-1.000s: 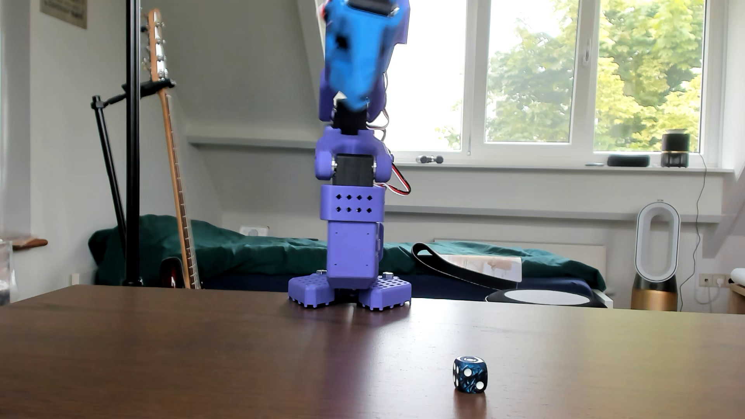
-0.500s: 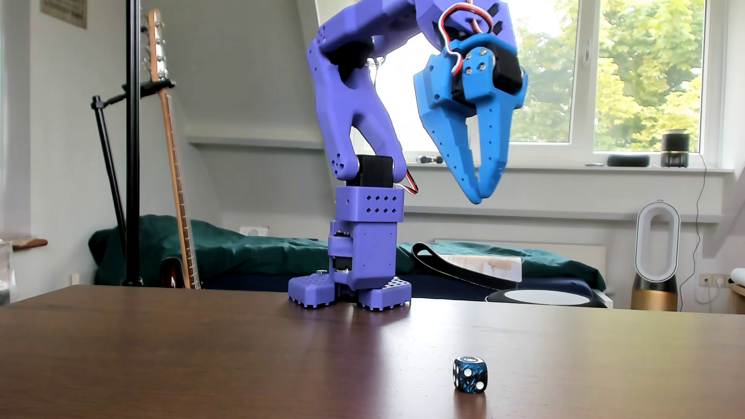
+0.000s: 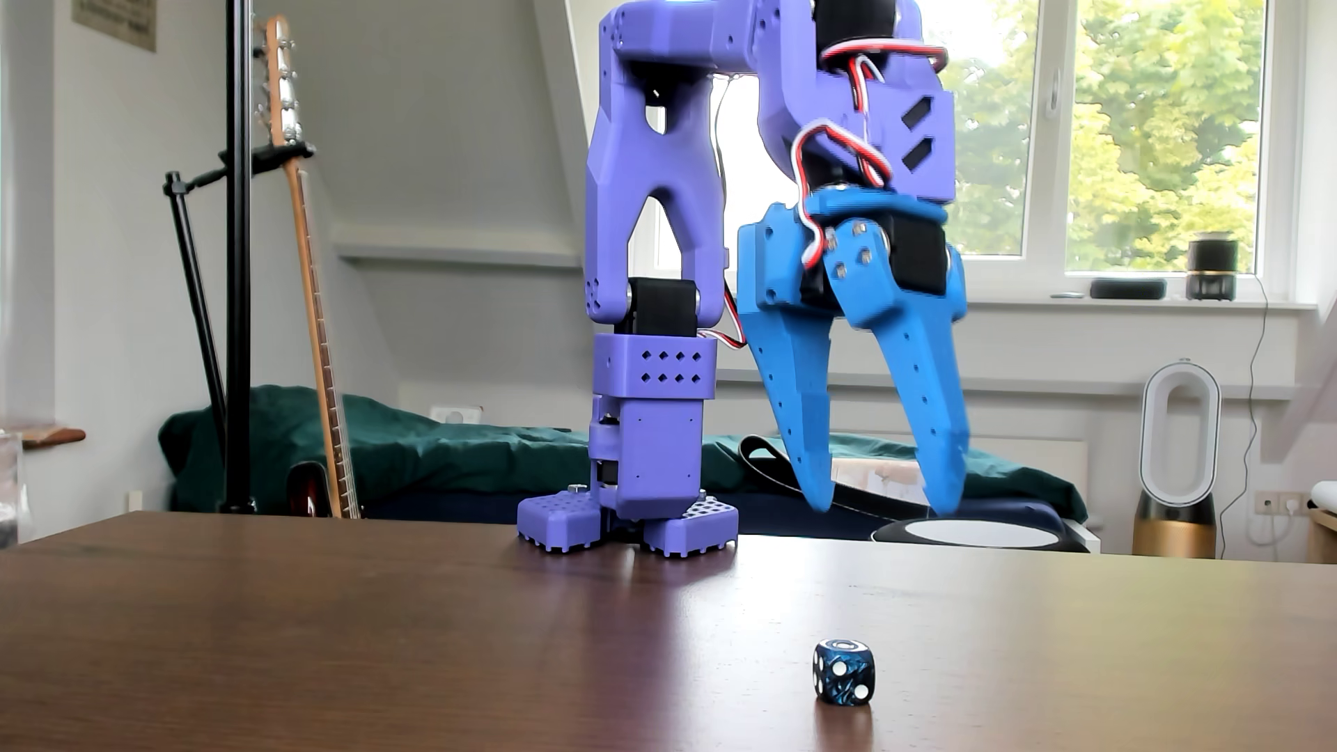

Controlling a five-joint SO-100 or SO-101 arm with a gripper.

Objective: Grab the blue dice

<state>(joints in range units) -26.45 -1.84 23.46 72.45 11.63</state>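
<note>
In the other view, you are in the approach step: your gripper (image 3: 884, 499) hangs with its jaws spread wide and empty, above and behind the blue dice (image 3: 843, 672), which sits alone on the table (image 3: 362, 636). Next, I judge, move forward and down, straddle the dice, then close.

From the table (image 3: 362, 614) outward I count one blue dice (image 3: 843, 672) lying on it, one claw (image 3: 884, 499) of mine with two fingers (image 3: 794, 405) above it, and one guitar (image 3: 307, 275) behind it.
</note>
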